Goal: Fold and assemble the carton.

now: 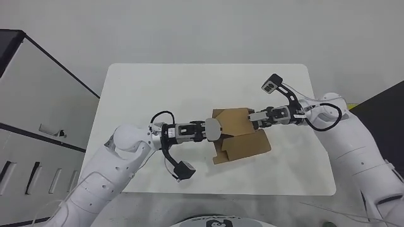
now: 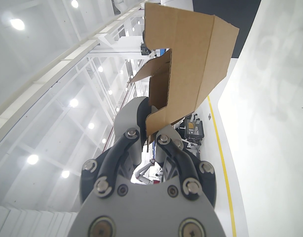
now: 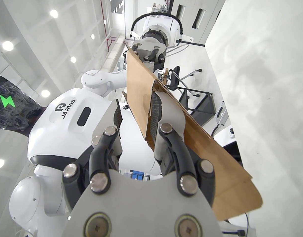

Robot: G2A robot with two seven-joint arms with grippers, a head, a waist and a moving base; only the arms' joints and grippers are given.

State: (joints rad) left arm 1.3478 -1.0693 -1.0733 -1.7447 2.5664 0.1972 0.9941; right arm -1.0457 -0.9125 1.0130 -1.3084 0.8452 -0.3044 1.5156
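Top view, starting on my left side: my left arm lies low over the white table [image 1: 189, 88], and my left gripper [image 1: 213, 129] meets the brown carton [image 1: 240, 135] at its left edge. The carton is over the table's middle, a little toward the right and the near side. It is part-folded, with one panel lying over another. I cannot tell whether it rests on the tabletop or hangs just above it. My right gripper [image 1: 254, 118] is at the carton's right edge, with that arm off to the right.

Left wrist view: my left gripper [image 2: 151, 127] is pressed together on a corner of the carton [image 2: 191, 57], the cardboard pinched between both fingers [image 2: 133, 114]. Beyond the pinch the carton opens into a bent sleeve with a notched flap.

Right wrist view: my right gripper [image 3: 144, 117] is spread. The edge of the carton [image 3: 139, 92] stands between its fingers [image 3: 171, 117], lying against one of them, with a gap showing to the other. At the carton's far end my left gripper [image 3: 147, 52] grips it.
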